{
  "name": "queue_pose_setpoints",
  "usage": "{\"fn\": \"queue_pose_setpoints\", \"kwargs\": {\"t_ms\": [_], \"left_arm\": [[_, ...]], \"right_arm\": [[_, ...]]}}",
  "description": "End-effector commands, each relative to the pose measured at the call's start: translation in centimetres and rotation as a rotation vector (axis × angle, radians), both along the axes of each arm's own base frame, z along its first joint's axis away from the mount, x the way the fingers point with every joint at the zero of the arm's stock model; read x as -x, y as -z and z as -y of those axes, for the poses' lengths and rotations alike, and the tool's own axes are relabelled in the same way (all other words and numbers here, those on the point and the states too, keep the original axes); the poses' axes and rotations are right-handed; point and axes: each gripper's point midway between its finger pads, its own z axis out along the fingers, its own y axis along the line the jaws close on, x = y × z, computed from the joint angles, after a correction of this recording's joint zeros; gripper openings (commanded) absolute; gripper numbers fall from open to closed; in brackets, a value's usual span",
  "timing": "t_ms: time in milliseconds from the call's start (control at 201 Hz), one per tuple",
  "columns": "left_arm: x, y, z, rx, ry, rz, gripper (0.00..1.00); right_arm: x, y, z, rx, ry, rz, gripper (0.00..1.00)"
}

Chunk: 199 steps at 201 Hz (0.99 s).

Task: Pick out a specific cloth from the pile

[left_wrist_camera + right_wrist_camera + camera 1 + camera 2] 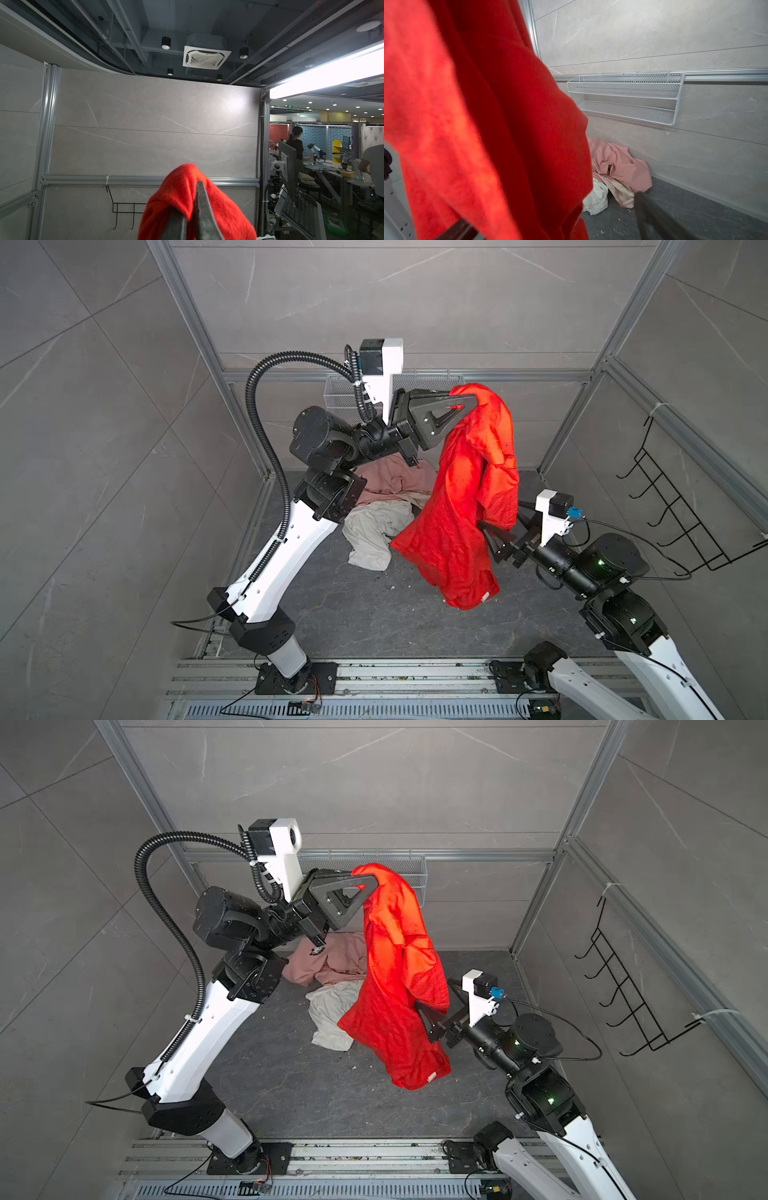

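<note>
The cloth hangs limp from the left claw, which is clamped on its bunched top, with the pile at its 9 o'clock. Light and floppy, it likely wants a deep pinch on gathered folds. The right claw gapes wide at its 4 o'clock.

Even soft light, bowed edges, nearby cloth blurred

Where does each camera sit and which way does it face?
Top views: high overhead, looking down at the floor; both arms, left gripper holding the cloth up.
Left wrist: raised, facing the hook rack wall and ceiling; its shut fingers pinch the cloth.
Right wrist: low, facing the back wall, mesh shelf and pile; both fingers show, one partly behind the cloth.
Shared: cloth in all; pile in top views and right wrist.
</note>
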Motion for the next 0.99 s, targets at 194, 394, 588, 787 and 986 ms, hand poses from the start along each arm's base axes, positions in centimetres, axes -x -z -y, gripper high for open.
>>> {"fn": "queue_pose_setpoints", "kwargs": {"t_ms": [194, 394, 588, 787, 986], "left_arm": [[0.8, -1.7, -0.5, 0.067, -0.005, 0.031, 0.0], [0.4, -0.8, -0.3, 0.044, -0.041, 0.039, 0.0], [0.0, 0.1, 0.1, 0.027, -0.052, 0.039, 0.0], [-0.6, 0.7, 0.5, 0.024, -0.065, 0.027, 0.0], [-1.0, 0.9, 0.8, 0.041, -0.049, 0.011, 0.0]], "right_arm": [[1.1, 0.1, -4.1, -0.014, -0.26, -0.027, 1.0], [3.0, 0.2, -4.7, -0.007, -0.356, -0.044, 1.0], [3.6, 0.1, -4.8, -0.042, -0.385, -0.059, 1.0], [1.4, 0.1, -4.8, -0.073, -0.317, -0.089, 1.0], [-1.5, 1.4, -4.3, -0.055, -0.187, -0.097, 1.0]]}}
